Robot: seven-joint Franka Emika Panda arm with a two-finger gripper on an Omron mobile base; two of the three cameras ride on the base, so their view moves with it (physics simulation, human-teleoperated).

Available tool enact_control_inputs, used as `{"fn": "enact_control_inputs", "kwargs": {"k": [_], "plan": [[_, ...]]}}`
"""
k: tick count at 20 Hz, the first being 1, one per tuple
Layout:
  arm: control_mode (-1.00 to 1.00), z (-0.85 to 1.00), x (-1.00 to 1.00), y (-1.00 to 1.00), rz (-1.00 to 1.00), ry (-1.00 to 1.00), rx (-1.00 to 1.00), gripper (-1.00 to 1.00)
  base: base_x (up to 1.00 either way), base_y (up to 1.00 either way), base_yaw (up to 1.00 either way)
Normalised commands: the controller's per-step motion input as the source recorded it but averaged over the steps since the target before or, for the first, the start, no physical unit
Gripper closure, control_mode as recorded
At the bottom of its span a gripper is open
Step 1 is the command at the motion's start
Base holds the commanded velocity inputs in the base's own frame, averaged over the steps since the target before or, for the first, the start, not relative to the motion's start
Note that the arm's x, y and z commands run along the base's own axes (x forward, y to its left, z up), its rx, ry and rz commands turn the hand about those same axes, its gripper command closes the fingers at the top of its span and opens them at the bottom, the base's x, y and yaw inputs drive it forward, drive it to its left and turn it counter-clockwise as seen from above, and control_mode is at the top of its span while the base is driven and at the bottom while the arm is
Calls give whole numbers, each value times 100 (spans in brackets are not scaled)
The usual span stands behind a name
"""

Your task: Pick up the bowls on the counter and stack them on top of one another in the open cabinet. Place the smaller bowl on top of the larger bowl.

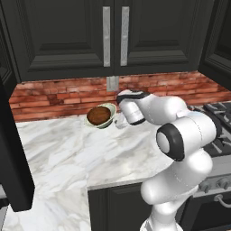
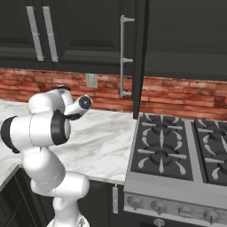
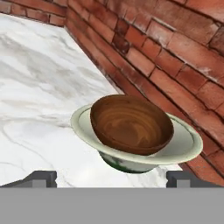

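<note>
Brown bowl [image 3: 131, 124] sits nested in the pale bowl [image 3: 183, 146], on the bench [image 3: 39, 109] by the brick wall [image 3: 175, 57]. Tool [image 3: 111, 177] spread wide, holding nothing.

Three vantage points on one kitchen corner

The left base view looks forward and down from behind the white arm [image 1: 180, 149] at the white grey-veined marble counter [image 1: 58, 149]; the right base view faces the same counter and red brick wall [image 2: 177, 95]; the hand view sits close above the stacked bowls [image 3: 135, 135], tilted.
</note>
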Motion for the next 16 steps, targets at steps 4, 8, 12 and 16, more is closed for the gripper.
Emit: {"fn": "enact_control_inputs", "kwargs": {"k": [4,8,12,16], "plan": [[-100,-17,-89,-3,0,-3,0,-100,0,0,0],[-100,6,-72,-5,-6,-5,0,-100,0,0,0],[-100,46,-27,4,-17,1,0,-100,0,0,0],[-100,72,-13,13,-15,12,-4,-100,0,0,0]]}}
